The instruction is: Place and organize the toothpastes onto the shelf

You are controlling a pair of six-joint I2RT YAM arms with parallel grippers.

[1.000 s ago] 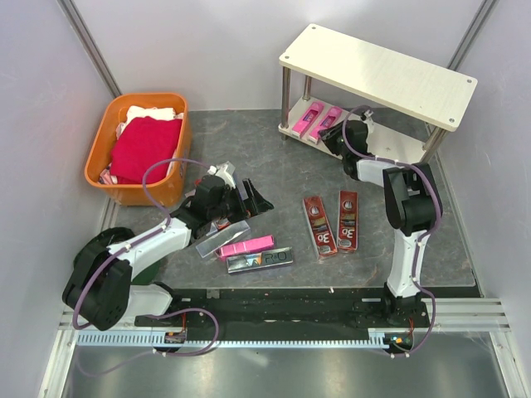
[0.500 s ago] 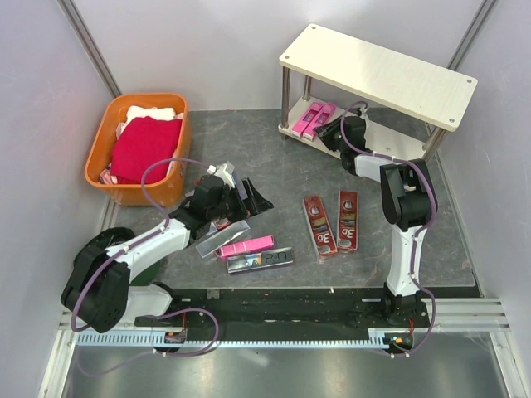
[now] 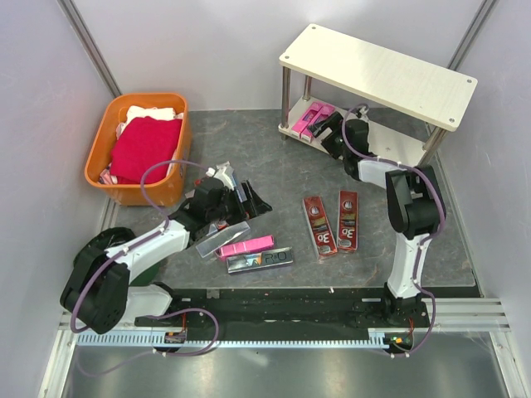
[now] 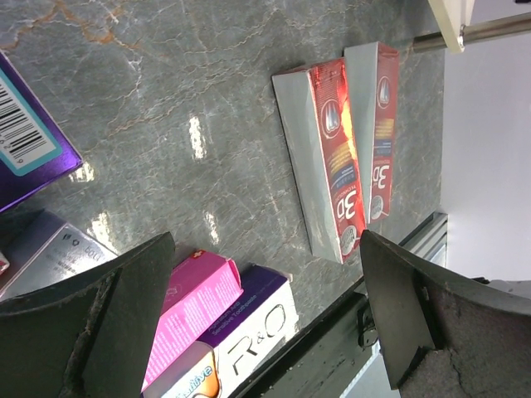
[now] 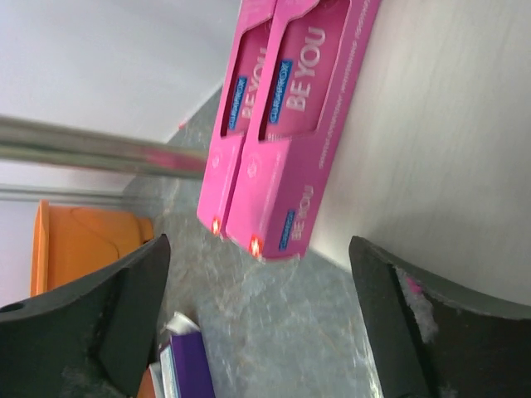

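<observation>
pile, near tabletop: pink carton and silver-purple carton, flat, touching
my left claw: jaws wide apart, gripping nothing, just behind that pile
mid tabletop: two dark red cartons, flat, side by side
my right claw: jaws apart, empty, at shelf lower board
lower board: two pink cartons, touching, flat
far left: orange basket

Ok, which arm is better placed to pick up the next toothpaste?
Left, probably: the left tool hangs open right over the loose cartons, while the right tool is away at the shelf beside the pink pair.
</observation>
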